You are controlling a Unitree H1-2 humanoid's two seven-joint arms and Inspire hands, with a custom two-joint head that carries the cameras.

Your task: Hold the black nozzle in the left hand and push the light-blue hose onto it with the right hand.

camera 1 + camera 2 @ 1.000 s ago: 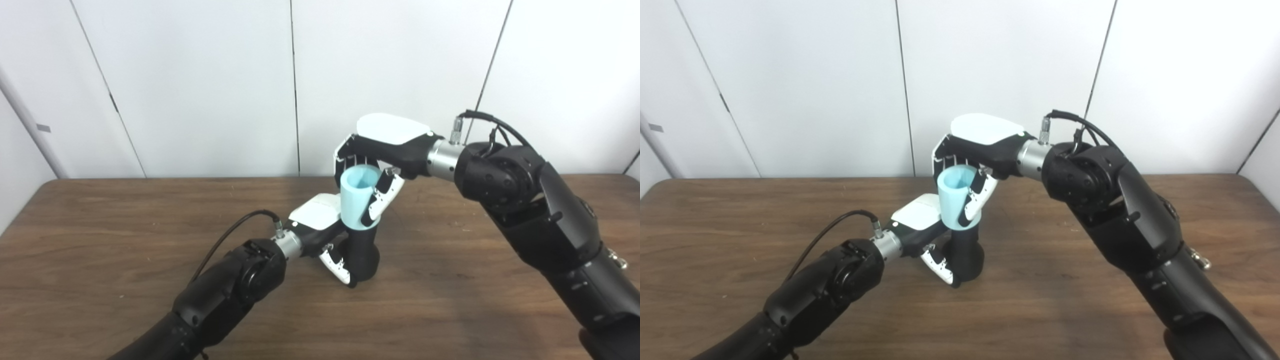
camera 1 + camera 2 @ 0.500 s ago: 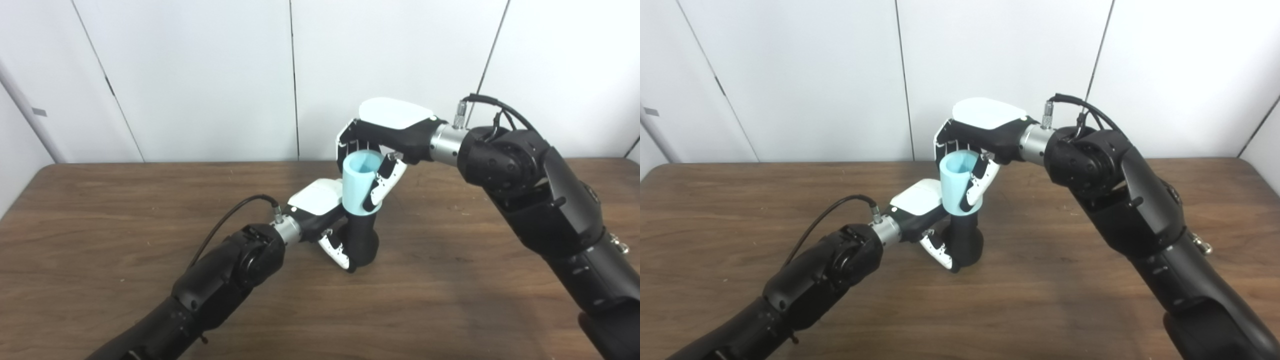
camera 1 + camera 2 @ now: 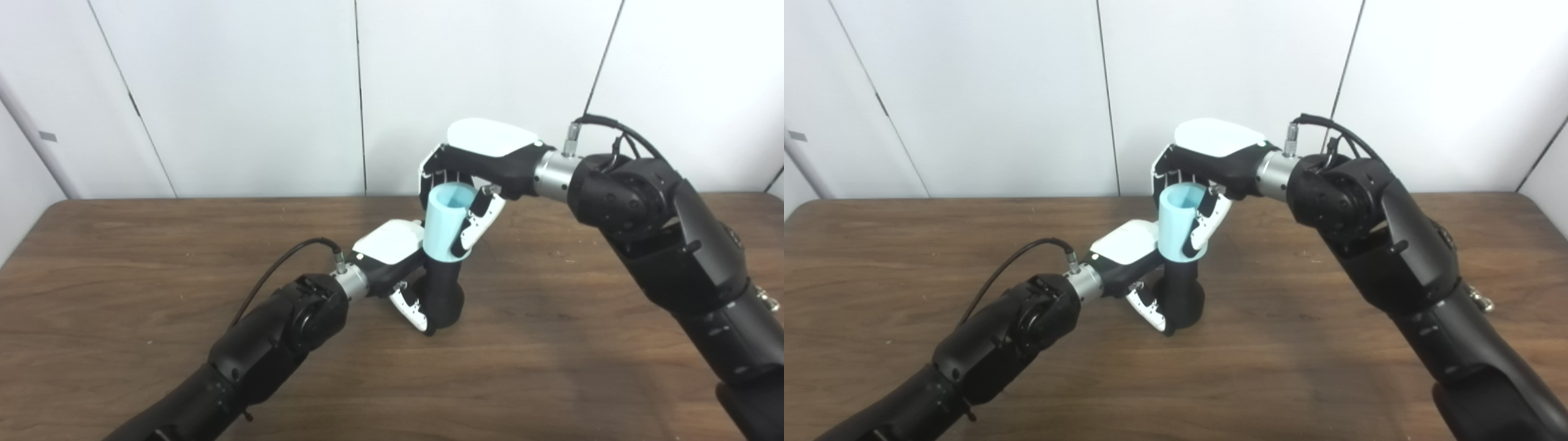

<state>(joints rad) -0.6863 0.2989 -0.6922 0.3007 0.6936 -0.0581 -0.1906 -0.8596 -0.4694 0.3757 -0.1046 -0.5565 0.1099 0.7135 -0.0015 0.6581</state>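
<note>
above the table (image 3: 122,257), hose (image 3: 446,225) gripped by right robot hand (image 3: 474,162), atop nozzle (image 3: 442,297) clasped by left robot hand (image 3: 397,263)

Table (image 3: 122,257): dark brown wood grain, matte, fills the lower part of both views; rounded far-left corner visible. Far edge meets the wall (image 3: 245,92).

Wall: white flat panels, split by thin dark vertical seams (image 3: 361,98), some slanting in the views. A pale grey strip (image 3: 30,141) runs diagonally at far left, with a small grey tag (image 3: 47,136) on it. A dark diagonal line (image 3: 1540,162) shows at far right.

Light: even, diffuse, brightest on the right-hand panels; soft dim shadows on the table. Floor and windows not in view.
</note>
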